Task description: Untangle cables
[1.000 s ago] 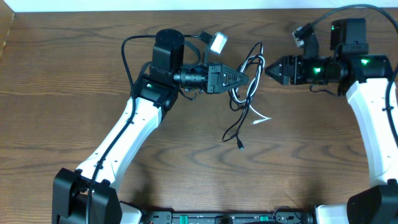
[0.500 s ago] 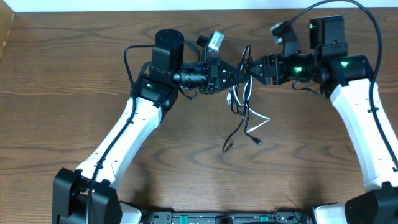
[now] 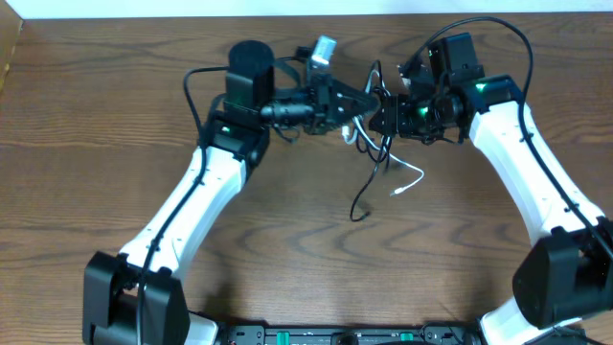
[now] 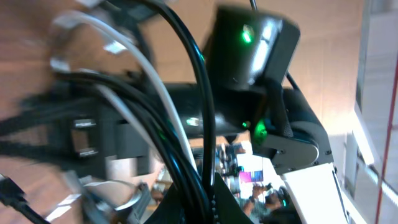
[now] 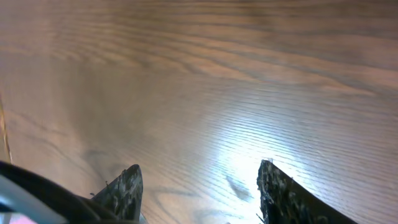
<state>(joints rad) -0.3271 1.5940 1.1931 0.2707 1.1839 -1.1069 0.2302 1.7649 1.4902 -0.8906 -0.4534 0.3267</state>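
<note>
The black cable [image 3: 368, 188] and the white cable [image 3: 419, 175] are bunched together at the table's back middle. Their loose ends hang in the air above the wood. My left gripper [image 3: 364, 99] is shut on the bundle and holds it up. In the left wrist view, black cable [image 4: 199, 81] and white cable [image 4: 155, 93] strands run between its fingers [image 4: 208, 199]. My right gripper [image 3: 376, 117] is right beside the bundle, facing the left gripper. In the right wrist view its jaws [image 5: 199, 186] are partly open with only bare wood between them. A black strand [image 5: 37, 180] crosses the lower left corner there.
The wooden table [image 3: 115, 115] is the only surface. Thick black arm wires loop above both wrists, one over the right arm [image 3: 479, 24]. The right arm's body with green lights [image 4: 249, 43] fills the left wrist view just beyond the bundle.
My right arm has swung left until its open gripper meets the bundle. My left gripper has shifted up and back with the cables, and the loose ends have swung in the air above the table.
</note>
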